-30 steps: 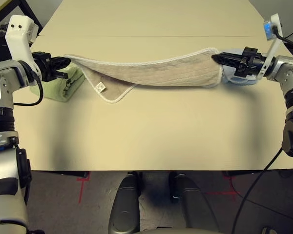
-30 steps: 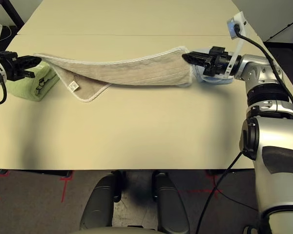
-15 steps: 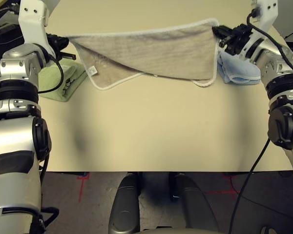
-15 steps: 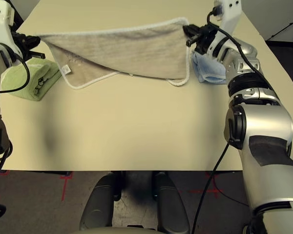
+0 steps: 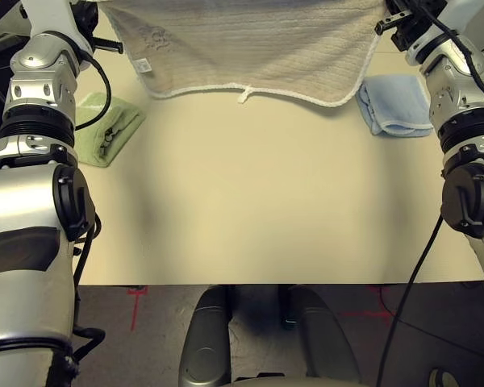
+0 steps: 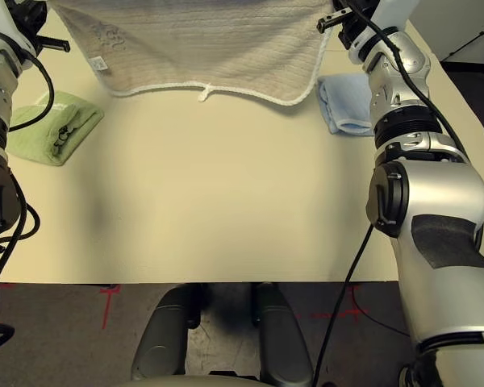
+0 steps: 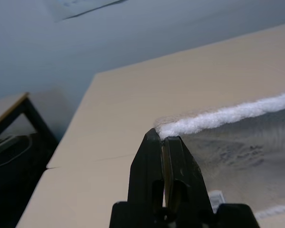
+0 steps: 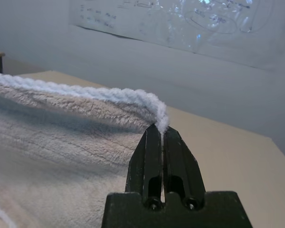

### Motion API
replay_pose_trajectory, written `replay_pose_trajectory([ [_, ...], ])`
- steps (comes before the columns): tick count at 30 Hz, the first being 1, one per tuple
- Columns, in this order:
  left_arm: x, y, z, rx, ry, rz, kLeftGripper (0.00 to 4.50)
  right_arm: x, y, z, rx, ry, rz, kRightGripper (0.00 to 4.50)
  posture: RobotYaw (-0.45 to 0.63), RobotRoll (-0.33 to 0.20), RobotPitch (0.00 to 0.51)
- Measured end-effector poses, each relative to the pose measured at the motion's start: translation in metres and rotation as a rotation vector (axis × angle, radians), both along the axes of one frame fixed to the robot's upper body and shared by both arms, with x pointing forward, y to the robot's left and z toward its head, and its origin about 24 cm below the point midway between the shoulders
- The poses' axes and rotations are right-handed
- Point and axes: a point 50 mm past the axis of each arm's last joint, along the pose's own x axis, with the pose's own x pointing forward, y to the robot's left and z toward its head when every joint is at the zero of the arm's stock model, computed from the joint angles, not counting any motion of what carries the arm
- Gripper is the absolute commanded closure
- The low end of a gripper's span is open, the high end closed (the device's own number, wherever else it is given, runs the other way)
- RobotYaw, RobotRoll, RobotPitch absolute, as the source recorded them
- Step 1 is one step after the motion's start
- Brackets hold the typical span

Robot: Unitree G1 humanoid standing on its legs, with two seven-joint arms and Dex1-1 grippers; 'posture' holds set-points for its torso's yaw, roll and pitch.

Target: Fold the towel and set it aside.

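The beige towel [image 5: 250, 40] hangs spread out between my two raised grippers, its white-edged lower hem [image 5: 226, 87] just above the table. Its small white tag [image 5: 143, 64] shows near the left corner. In the left wrist view my left gripper [image 7: 165, 138] is shut on the towel's [image 7: 237, 142] white-stitched upper left corner. In the right wrist view my right gripper [image 8: 160, 129] is shut on the towel's [image 8: 61, 137] upper right corner. The right gripper [image 6: 335, 18] also appears at the towel's top right corner in the eye views.
A folded light green towel [image 5: 105, 129] lies on the table's left side. A folded light blue towel [image 5: 397, 103] lies on the right. The wide beige table [image 5: 250, 210] stretches from below the hanging towel to its front edge.
Both arms have lifted the towel from a sagging strip low over the table to a raised, spread sheet. The green and blue towels, partly covered before, now lie exposed.
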Motion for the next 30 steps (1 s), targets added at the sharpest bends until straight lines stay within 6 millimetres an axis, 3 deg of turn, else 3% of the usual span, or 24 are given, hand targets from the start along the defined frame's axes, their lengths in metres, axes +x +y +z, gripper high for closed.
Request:
replay_pose_trajectory([
  [8,-0.013,0.025,-0.051,0.036,0.283,-0.173,4.43,-0.006,-0.012,-0.041,-0.108,0.192,0.25,4.5,0.12,0.0,0.282],
  [13,-0.037,0.035,-0.052,0.067,0.429,-0.283,4.43,-0.014,-0.02,-0.056,-0.188,0.352,0.414,4.5,0.12,0.0,0.279],
  [22,-0.083,0.024,-0.06,0.096,0.81,-0.518,4.43,-0.027,-0.033,-0.072,-0.488,0.557,0.49,4.5,0.13,0.0,0.277],
  [30,-0.106,0.022,-0.073,0.152,1.022,-0.624,4.43,-0.038,-0.043,-0.079,-0.663,0.668,0.564,4.5,0.13,0.0,0.277],
])
